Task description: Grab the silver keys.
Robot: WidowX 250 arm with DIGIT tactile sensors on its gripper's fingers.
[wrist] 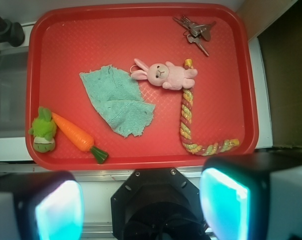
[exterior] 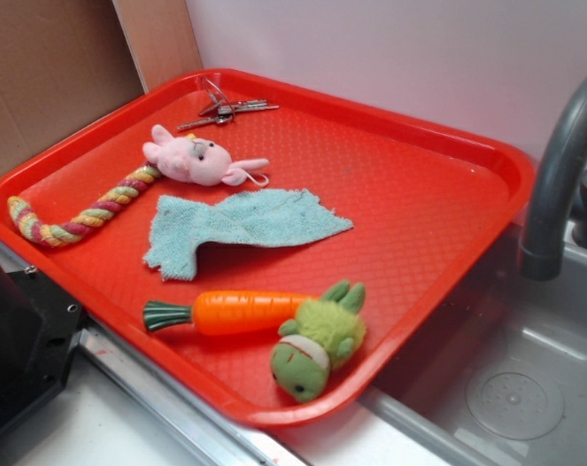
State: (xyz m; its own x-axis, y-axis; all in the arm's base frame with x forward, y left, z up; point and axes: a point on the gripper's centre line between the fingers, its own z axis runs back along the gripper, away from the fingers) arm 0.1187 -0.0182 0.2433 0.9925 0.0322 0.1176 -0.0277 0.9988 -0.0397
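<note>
Overhead, the end effector (wrist: 141, 207) hangs wide open above the near edge of the red tray (wrist: 141, 20), holding nothing. The silver keys (wrist: 194, 29) lie well ahead of it and to the right, in the tray's far corner. Between them sit a pink bunny (wrist: 165, 75) on a coloured rope (wrist: 186, 115), with a teal cloth (wrist: 118, 100) further left.
</note>
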